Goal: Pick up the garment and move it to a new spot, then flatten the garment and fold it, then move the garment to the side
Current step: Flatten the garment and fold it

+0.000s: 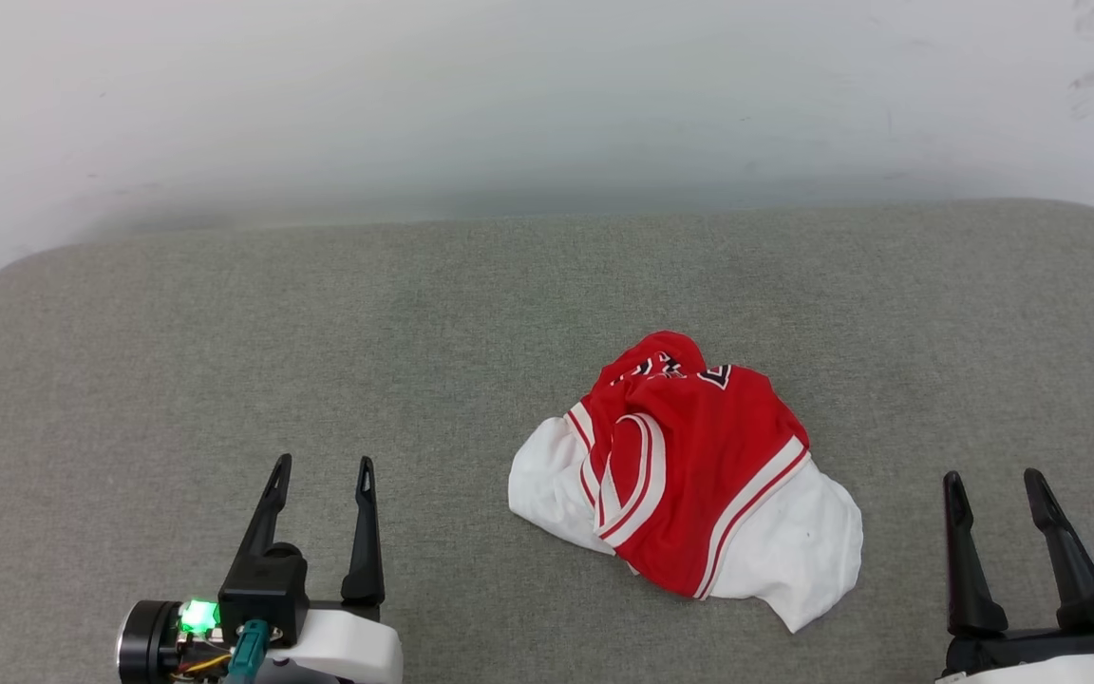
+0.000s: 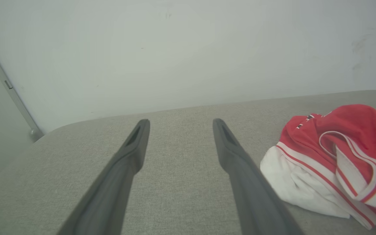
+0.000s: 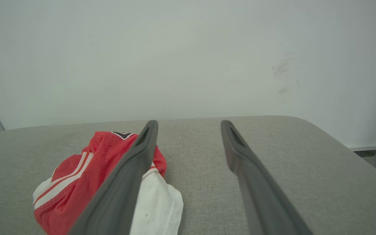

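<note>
Two pincers stand released and empty, jaws apart: the left pincer (image 1: 324, 464) at the lower left of the head view, the right pincer (image 1: 993, 478) at the lower right. The garment (image 1: 689, 475) lies crumpled in a heap on the grey padded bench (image 1: 224, 361), between them and nearer the right pincer, touching neither.

Step in hand, as judged: the first pick-up, not yet begun. The next move calls for lowering one pincer onto a raised fold and clenching. The print appears to sit at the heap's far side. No container is involved; the garment rests directly on the bench.
</note>
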